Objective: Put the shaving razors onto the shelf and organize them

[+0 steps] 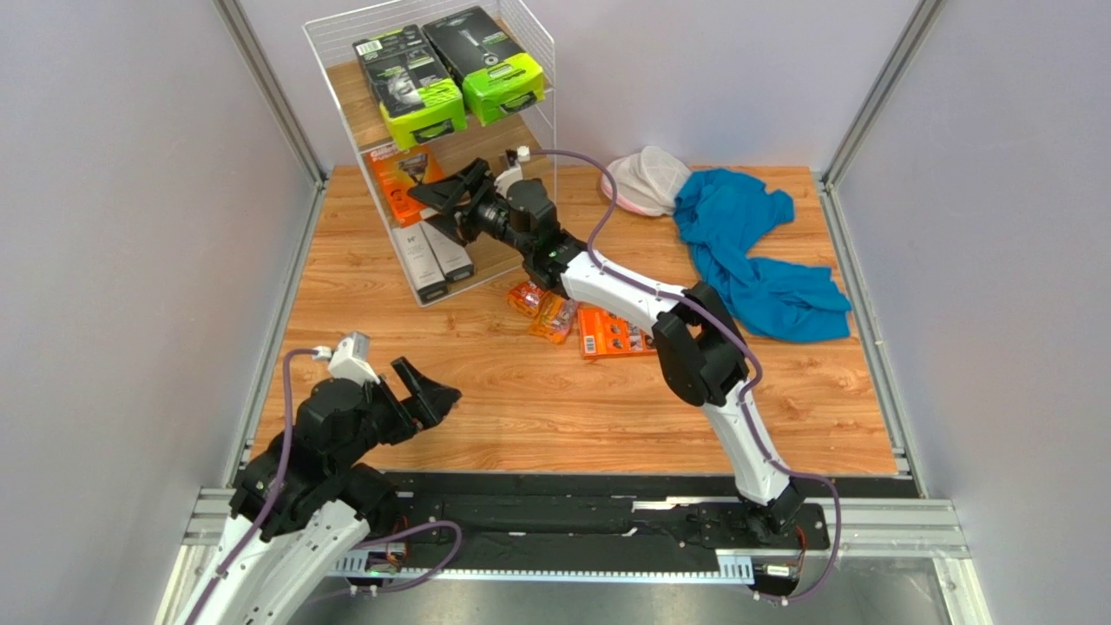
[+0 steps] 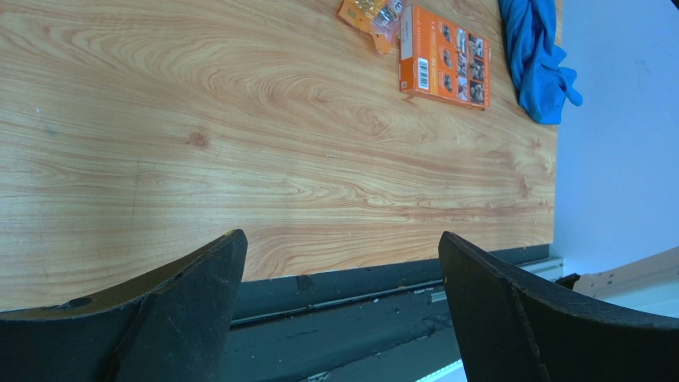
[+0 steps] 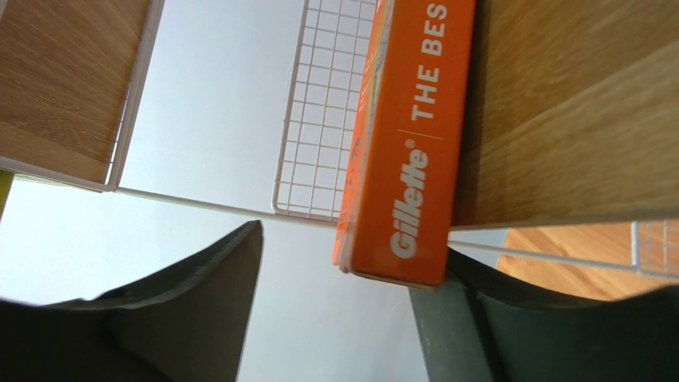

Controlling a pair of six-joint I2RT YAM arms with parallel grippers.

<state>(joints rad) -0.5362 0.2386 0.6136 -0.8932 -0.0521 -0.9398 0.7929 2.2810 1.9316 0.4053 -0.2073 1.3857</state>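
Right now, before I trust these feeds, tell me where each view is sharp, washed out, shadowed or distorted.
Top external: even light, sharp, only faint shadows, walls leaning outward from the wide lens. Left wrist: table grain crisp, left fingers dark and nearly featureless. Right wrist: pale background behind the shelf mesh washed out, Gillette box lettering readable, right fingers in shadow.

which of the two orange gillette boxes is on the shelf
The Gillette box on the middle tier of the shelf, next to the right gripper. The other orange box lies flat on the table, beside the blister packs.
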